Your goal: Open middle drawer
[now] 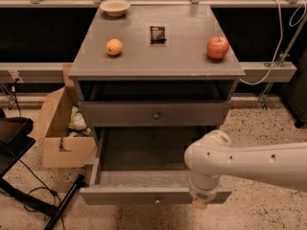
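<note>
The middle drawer (144, 150) is pulled far out of the grey cabinet, showing a dark, empty interior. Its long flat front panel (120, 195) faces the floor edge, with the small knob (156, 201) just visible at its lower edge. The taller-fronted drawer (120, 114) above it is shut, its knob (156, 114) at the centre. The lowest drawer is hidden under the open one. My white arm (249, 162) comes in from the right and bends down. My gripper (199, 204) points downward at the front panel, right of the knob, mostly hidden by the wrist.
On the cabinet top (158, 56) lie an orange (114, 47), a red apple (217, 47), a dark snack packet (158, 33) and a bowl (115, 6). An open cardboard box (62, 128) stands at the left. A dark stand with cables (29, 195) is on the floor.
</note>
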Robot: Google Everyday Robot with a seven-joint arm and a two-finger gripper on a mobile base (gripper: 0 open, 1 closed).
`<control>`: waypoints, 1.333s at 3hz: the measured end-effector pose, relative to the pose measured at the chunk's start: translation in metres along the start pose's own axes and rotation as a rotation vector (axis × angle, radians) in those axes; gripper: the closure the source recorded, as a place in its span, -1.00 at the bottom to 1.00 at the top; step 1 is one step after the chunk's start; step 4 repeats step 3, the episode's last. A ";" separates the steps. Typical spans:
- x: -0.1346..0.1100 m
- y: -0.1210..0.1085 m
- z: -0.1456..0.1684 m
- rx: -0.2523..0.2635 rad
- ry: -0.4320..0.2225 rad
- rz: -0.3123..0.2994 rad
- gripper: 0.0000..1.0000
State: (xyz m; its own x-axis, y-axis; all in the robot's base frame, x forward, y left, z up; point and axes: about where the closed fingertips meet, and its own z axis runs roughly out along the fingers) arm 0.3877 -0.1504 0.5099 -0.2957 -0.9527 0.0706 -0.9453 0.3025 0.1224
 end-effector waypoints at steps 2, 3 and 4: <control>0.046 -0.014 -0.212 0.218 -0.023 -0.023 1.00; 0.098 -0.037 -0.288 0.373 -0.085 0.093 1.00; 0.098 -0.037 -0.288 0.373 -0.085 0.093 1.00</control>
